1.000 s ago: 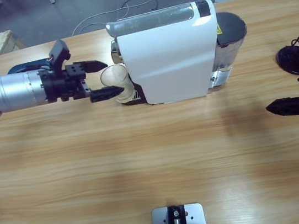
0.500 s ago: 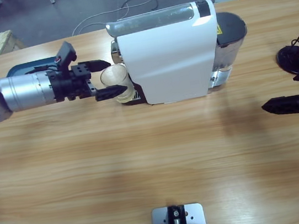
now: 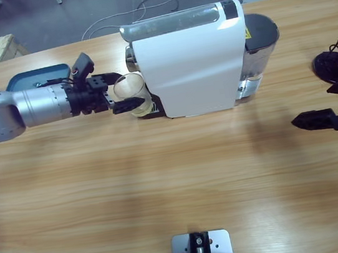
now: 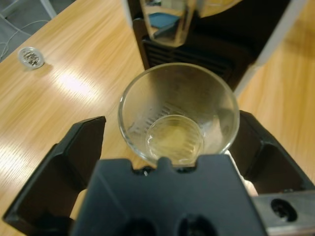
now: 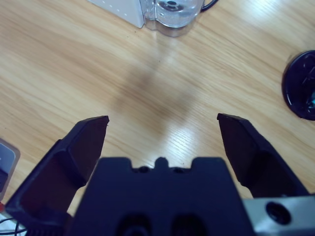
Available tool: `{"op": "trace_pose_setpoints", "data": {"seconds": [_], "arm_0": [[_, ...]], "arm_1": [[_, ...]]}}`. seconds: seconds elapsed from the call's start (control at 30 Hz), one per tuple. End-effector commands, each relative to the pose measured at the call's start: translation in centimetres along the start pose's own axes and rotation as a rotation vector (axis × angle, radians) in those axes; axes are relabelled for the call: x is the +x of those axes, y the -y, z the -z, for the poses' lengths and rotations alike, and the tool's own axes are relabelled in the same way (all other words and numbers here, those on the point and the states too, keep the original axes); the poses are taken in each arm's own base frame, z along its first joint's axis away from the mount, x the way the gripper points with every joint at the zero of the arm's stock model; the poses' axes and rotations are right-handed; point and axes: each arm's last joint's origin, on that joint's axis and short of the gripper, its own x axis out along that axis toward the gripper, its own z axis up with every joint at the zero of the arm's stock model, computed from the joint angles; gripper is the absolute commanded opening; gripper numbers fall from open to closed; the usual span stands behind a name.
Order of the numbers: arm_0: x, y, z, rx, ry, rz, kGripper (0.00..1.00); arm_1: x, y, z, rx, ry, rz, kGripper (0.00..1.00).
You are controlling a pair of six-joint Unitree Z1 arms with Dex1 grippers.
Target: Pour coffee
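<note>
Amber and thin, the coffee (image 4: pixel 175 140) lies as a shallow film in the bottom of the glass tumbler (image 4: pixel 179 112), and you can read it straight through the clear wall in the left wrist view. The glass sits at the front of the white coffee machine (image 3: pixel 188 61), below the chrome spout (image 4: pixel 165 22), which is presumably why it stands there: anything dispensed drops into its mouth. Your left gripper (image 3: pixel 122 96) reaches in from the side with its jaws spread to either side of the tumbler; in the left wrist view there is a visible gap between only the left jaw and the glass, so I judge that it brackets the glass without clamping it, placed so that a squeeze would take it around the middle. Closing gently looks wise, since smooth glass can slip and the machine's front stands just behind. Next to that arm, on the side away from you, lies the dark blue tray (image 3: pixel 39 78), and a small round metal piece (image 4: pixel 30 57) rests on the wooden table (image 3: pixel 177 182) off to one side. Your right gripper (image 3: pixel 319 121) hovers well apart near the table's other end, jaws wide and holding nothing, looking down on bare wood with the machine's clear water tank (image 5: pixel 172 12) at the top of its view and a black round dish (image 3: pixel 330 66) close by, so it seems parked out of the way.
</note>
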Motion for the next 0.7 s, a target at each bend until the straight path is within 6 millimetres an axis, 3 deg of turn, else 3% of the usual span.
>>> {"op": "trace_pose_setpoints", "data": {"seconds": [0.03, 0.07, 0.2, 0.23, 0.3, 0.57, 0.7], "arm_0": [[0.8, -0.3, 1.7, -0.041, -0.053, -0.018, 0.579], [0.8, -0.3, 1.7, -0.041, -0.053, -0.018, 0.531], [1.0, -0.3, 1.5, -0.041, -0.058, -0.013, 0.514], [1.0, -0.3, 1.5, -0.041, -0.059, -0.013, 0.405], [1.1, -0.2, 1.5, -0.04, -0.059, -0.014, 0.021], [0.3, 0.0, 1.8, -0.037, -0.061, -0.027, 0.0], [-2.9, -0.8, 1.8, -0.081, -0.052, -0.197, 0.0]], "arm_1": [[1.4, -0.3, 0.6, -0.009, -0.05, -0.01, 1.0], [1.3, -0.3, 0.7, -0.009, -0.049, -0.01, 1.0], [1.3, -0.3, 0.7, -0.009, -0.048, -0.01, 1.0], [1.3, -0.3, 0.7, -0.009, -0.047, -0.01, 1.0], [1.2, -0.3, 0.7, -0.009, -0.045, -0.011, 1.0], [1.0, -0.2, 0.7, -0.009, -0.038, -0.01, 1.0], [1.0, -0.3, 0.6, -0.008, -0.035, -0.013, 1.0]]}}
